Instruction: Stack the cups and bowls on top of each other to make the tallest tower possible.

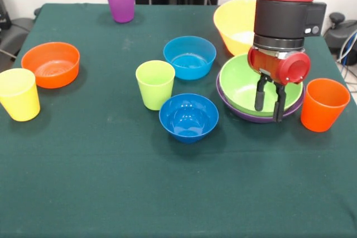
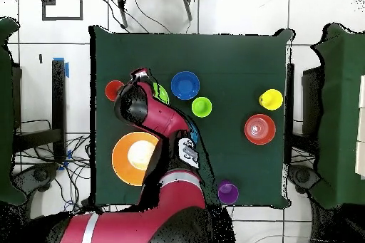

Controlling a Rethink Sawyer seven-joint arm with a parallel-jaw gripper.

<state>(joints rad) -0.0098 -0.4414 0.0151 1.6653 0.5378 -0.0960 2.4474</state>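
Observation:
My gripper [image 1: 270, 104] hangs over the near rim of the large lime green bowl [image 1: 240, 85], which is nested in the large purple bowl [image 1: 251, 117]. Its fingers are a little apart and hold nothing; one is inside the rim, the other over it. The large yellow-orange bowl [image 1: 237, 23] stands behind them. The orange cup [image 1: 324, 104] is to the right. The light blue bowl [image 1: 189, 57], lime green cup [image 1: 155, 84] and dark blue bowl [image 1: 188, 117] sit mid-table. The small orange bowl [image 1: 51, 64] and yellow cup [image 1: 19, 94] are at the left, the purple cup [image 1: 120, 1] at the far edge.
In the overhead view the arm [image 2: 153, 122] covers the nested bowls, leaving only a green sliver [image 2: 162, 94], and hides the light blue bowl. The dark blue bowl [image 2: 184, 85], lime cup [image 2: 202, 106], yellow cup [image 2: 271, 99] and orange bowl [image 2: 259, 128] show there.

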